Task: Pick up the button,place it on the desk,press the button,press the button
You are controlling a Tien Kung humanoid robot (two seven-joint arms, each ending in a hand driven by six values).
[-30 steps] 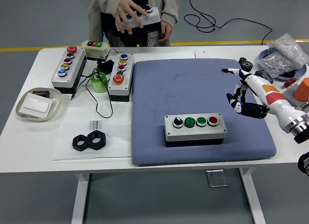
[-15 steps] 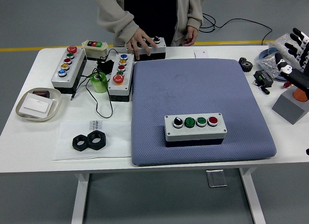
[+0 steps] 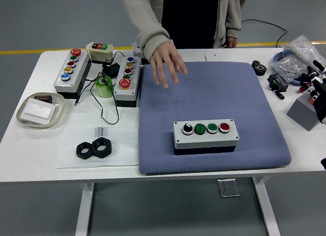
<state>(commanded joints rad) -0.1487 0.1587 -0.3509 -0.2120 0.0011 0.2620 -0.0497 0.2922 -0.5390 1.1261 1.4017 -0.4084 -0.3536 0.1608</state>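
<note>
A grey button box (image 3: 206,134) with 4 controls, 1 black knob, 2 green buttons and 1 red, sits unmoved near the front of a blue pad (image 3: 214,88) on the white tabletop (image 3: 30,144). The person's hand (image 3: 166,64) has left the box at the far edge and now spreads over the pad. The right hand (image 3: 317,91), at the right edge, shows released fingers holding nothing.

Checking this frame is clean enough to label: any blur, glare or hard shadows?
Head view: light is even and soft, no glare; the button box on the blue pad is sharp, shadowed faintly beneath; the person's hand is slightly motion-blurred; the right hand is cropped by the edge.
</note>
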